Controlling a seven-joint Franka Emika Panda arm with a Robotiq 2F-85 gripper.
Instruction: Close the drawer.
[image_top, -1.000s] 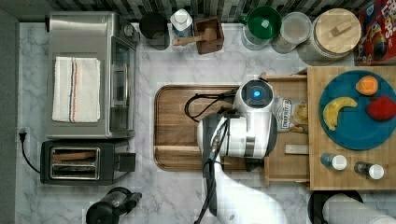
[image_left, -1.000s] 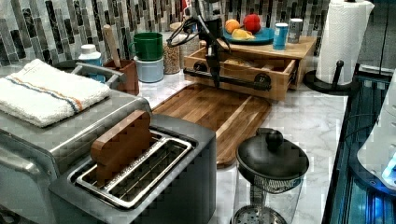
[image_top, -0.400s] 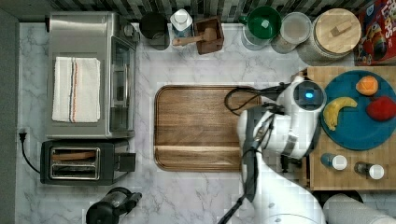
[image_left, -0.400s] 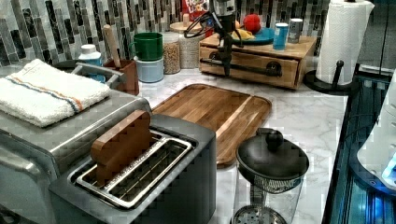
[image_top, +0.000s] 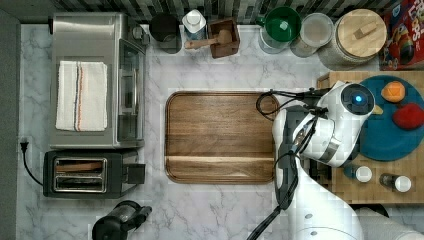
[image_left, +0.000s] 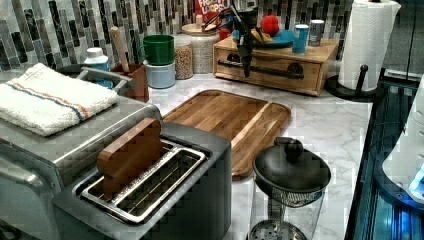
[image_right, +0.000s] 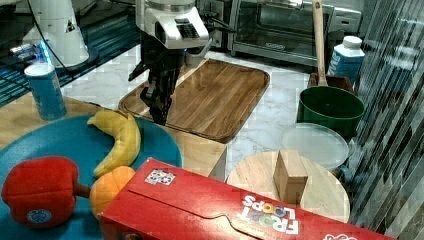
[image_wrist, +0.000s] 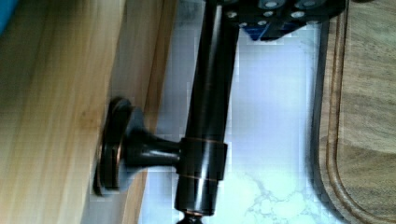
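Looking at my feeds right now, here's the rundown:

Drawer: the drawer sits pushed into its light-wood cabinet at the back of the counter in the left view, front face flush as far as I can see.

Handle: the dark bar handle runs across the drawer front; in the wrist view it stands off the wood on a round post and base.

Gripper: the gripper hangs fingers-down right at the handle bar in the left view. In the right view the gripper points down at the edge of the cabinet top. The fingers are closed, not spread.

Arm: the white arm covers the cabinet's front edge in the top view.

Cabinet top: a blue plate with a banana, an orange and a red plush fruit, plus two small shakers beside it.

Counter: marble, with the darker wooden tray lying just beside the cabinet, toaster and toaster oven right next to each other at the top view's left.
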